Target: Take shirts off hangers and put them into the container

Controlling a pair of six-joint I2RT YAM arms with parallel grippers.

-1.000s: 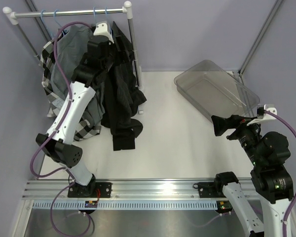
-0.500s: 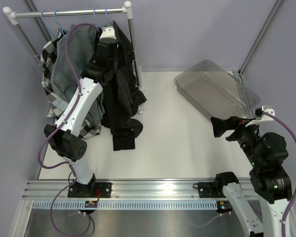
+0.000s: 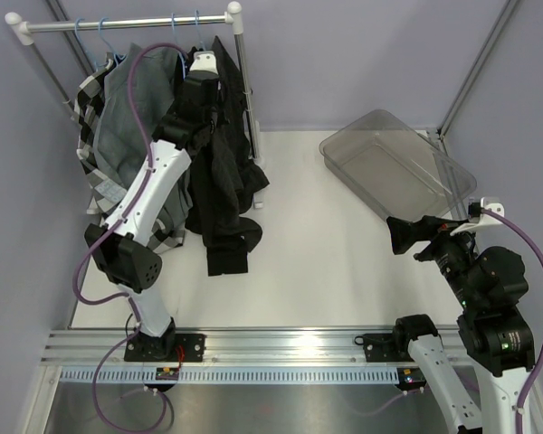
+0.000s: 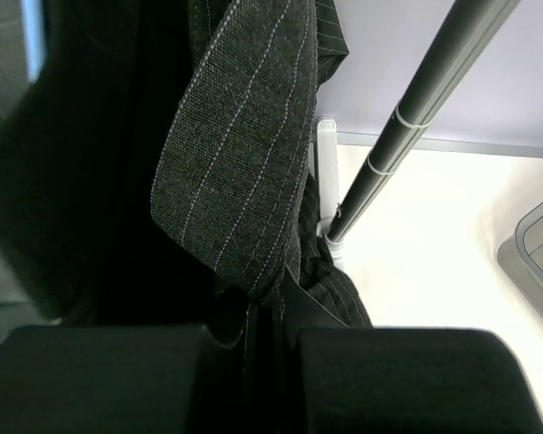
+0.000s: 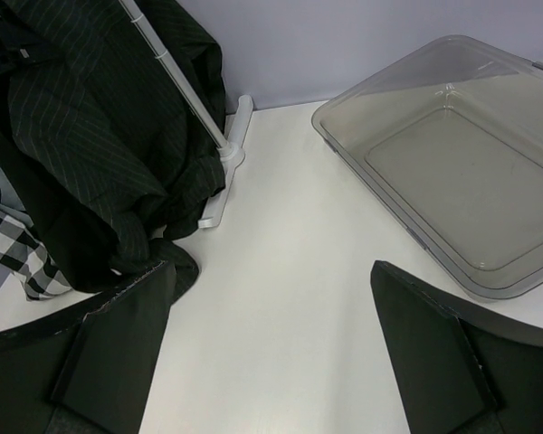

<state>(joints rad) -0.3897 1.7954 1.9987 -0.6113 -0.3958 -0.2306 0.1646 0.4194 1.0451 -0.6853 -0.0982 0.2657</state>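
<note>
- Tabletop (image 3: 335, 271): white, matte. Clock refs are for the top view, 12 = far from the arm bases.
- Ribbed alu rail (image 3: 281, 348) runs along the 6 o'clock edge w/ both arm bases bolted on it.
- Room: pale lilac walls (image 3: 362, 54) at back and sides. A grey frame pole (image 3: 478, 63) slants up at 1 o'clock.
- Garment rack (image 3: 127, 22) w/ white end caps stands at 11 o'clock, its white foot on the tabletop.
- Hangers (image 3: 103, 32), light blue wire, hooked over the rack's top bar.
- Black shirts (image 3: 224, 181) hang at the rack's 3 o'clock end. Lower ends lie crumpled on the tabletop. Fine pinstripe shows in the wrist views.
- Grey shirt (image 3: 113, 117) and checked shirt (image 3: 92, 176) hang beside them, toward 9 o'clock.
- Left gripper (image 4: 267, 339) is up near the bar, clenched on a fold of the black shirts, fabric running down between its fingers. Which of the two, can't tell.
- Right gripper (image 5: 271, 271) at 4 o'clock is released, fingers spread wide over bare tabletop.
- Container (image 3: 394, 163): clear grey tub at 2 o'clock on the tabletop, set diagonal, well apart from the rack, near the right gripper on its 12 o'clock side.
</note>
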